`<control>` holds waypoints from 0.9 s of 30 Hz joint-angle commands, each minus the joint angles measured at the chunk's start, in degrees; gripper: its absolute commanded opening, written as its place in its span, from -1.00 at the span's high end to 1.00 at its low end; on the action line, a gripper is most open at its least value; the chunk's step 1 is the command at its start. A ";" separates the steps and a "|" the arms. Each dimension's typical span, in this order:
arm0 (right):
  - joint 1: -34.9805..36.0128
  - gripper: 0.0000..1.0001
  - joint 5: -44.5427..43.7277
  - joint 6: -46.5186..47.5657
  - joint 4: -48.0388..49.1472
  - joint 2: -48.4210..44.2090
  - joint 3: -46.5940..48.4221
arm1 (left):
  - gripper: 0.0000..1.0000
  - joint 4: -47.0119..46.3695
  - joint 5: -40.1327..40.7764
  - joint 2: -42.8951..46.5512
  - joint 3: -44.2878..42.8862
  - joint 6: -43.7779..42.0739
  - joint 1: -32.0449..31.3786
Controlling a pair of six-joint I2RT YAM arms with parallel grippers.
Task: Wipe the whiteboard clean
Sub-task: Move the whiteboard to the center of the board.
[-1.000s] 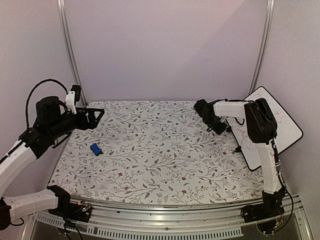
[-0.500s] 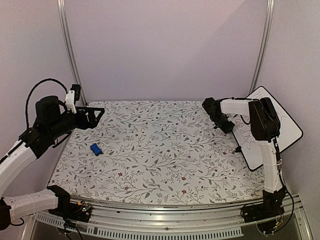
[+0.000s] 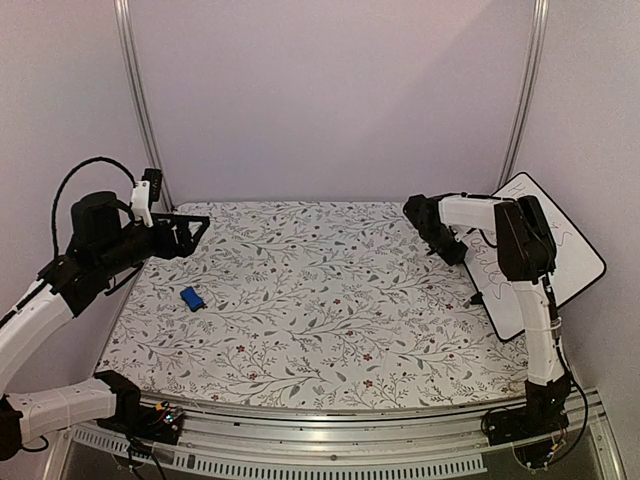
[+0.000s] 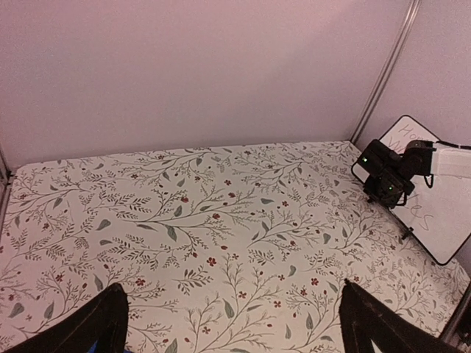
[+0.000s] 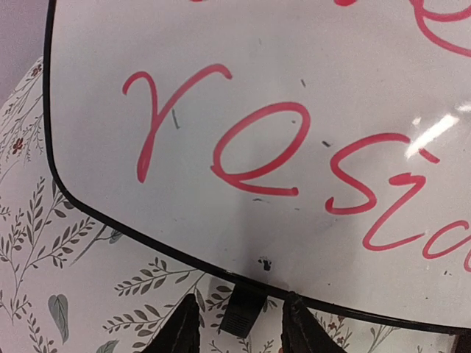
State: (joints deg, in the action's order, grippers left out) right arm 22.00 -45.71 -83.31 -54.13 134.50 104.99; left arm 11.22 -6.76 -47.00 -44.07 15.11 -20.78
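Note:
The whiteboard point(image 3: 545, 250) leans tilted against the right wall, its lower edge on the table. It is white with a thin black rim and carries handwriting that reads red in the right wrist view. My right gripper point(image 3: 440, 238) is at the board's left edge. In the right wrist view the whiteboard point(image 5: 294, 66) fills most of the frame. My right gripper point(image 5: 241, 303) is open, its fingers on either side of a small black foot point(image 5: 241, 320) under the rim, with gaps to it. My left gripper point(image 3: 190, 228) hovers open over the table's back left, holding nothing. The left wrist view shows the whiteboard point(image 4: 438, 220) far right.
A small blue eraser block point(image 3: 191, 298) lies on the floral tablecloth point(image 3: 320, 310) at the left, below my left gripper. Metal frame posts point(image 3: 522, 100) stand at the back corners. The right wall is close behind the board.
My right gripper has moved right and slightly back, up to the whiteboard's left edge. The left arm and the eraser block have not moved.

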 commanded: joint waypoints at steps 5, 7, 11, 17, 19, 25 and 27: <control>-0.72 0.61 0.55 -0.61 -3.89 3.64 3.99 | -0.99 -1.55 -1.44 0.30 0.56 0.51 0.64; -0.73 0.61 0.78 -1.01 -4.18 3.73 3.99 | -0.99 -1.62 -1.58 0.50 0.57 0.45 0.65; -0.73 0.67 1.98 -2.19 -4.48 3.82 3.91 | -0.99 -1.64 -1.77 1.14 0.65 0.54 0.58; 0.46 1.00 1.49 -2.39 -4.80 3.42 3.54 | -0.99 -1.68 -1.59 1.56 0.68 0.78 0.65; 1.08 1.00 0.83 -2.31 -4.60 2.94 2.88 | -0.99 -1.70 -1.59 1.65 0.66 0.94 0.67; 2.65 1.00 0.59 -1.45 -2.41 1.59 0.78 | -0.99 -1.63 -1.20 1.74 0.69 1.08 0.59; 3.22 1.00 0.99 -1.30 -2.13 1.64 0.70 | -0.99 -1.54 -1.10 1.74 0.66 1.09 0.62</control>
State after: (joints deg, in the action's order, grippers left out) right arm 23.31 -46.09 -86.37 -56.99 136.86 106.96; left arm 10.96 -7.97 -45.98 -44.07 16.01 -20.67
